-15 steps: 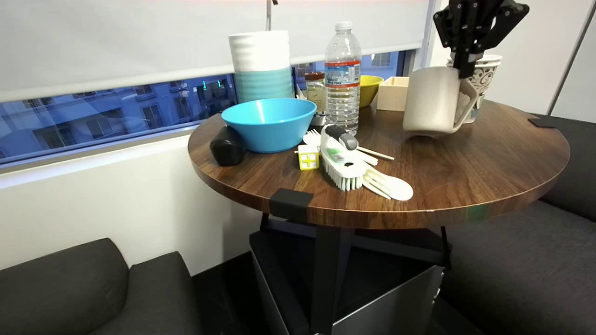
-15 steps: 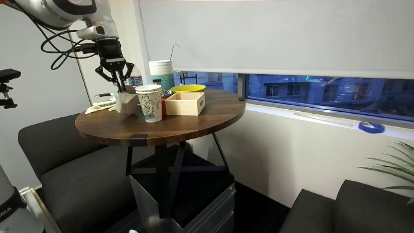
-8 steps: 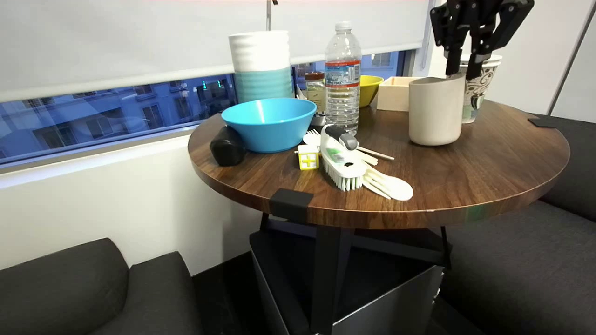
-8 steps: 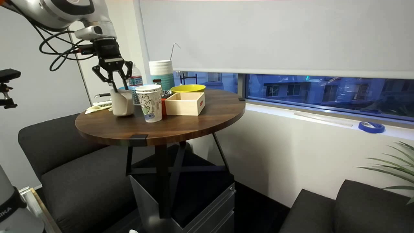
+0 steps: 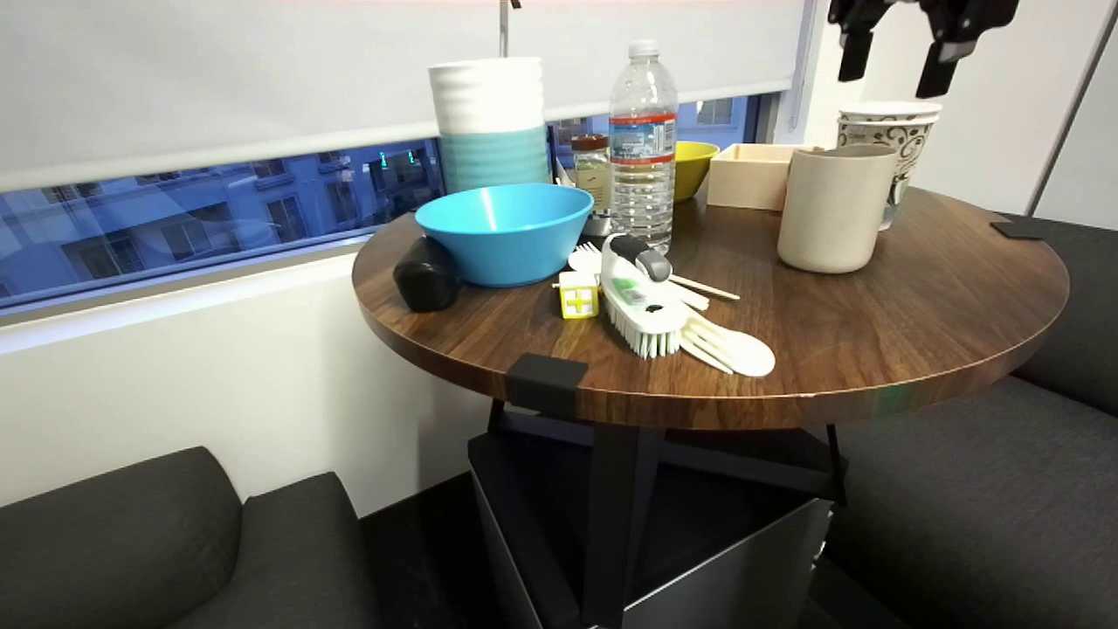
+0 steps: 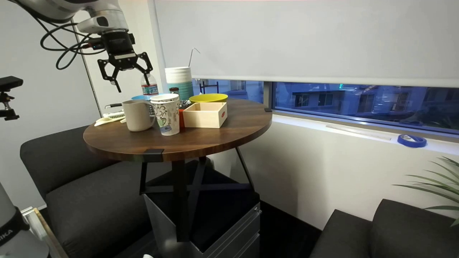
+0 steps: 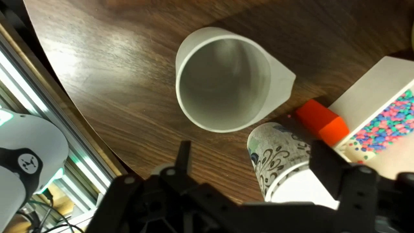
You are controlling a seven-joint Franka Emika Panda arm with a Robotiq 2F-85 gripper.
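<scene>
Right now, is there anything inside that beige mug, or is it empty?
It looks empty: the wrist view peers down into the beige mug, and only its bare inside shows, though deep down it is shadowy.

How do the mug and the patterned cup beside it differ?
The mug is plain beige, while the cup is pale with a dark swirly print. The mug has a handle; the cup shows none. The mug's sides run nearly straight, whereas the cup widens toward its rim. The cup also looks taller than the mug. Both stand upright on the table, and the open claw holds neither.
</scene>
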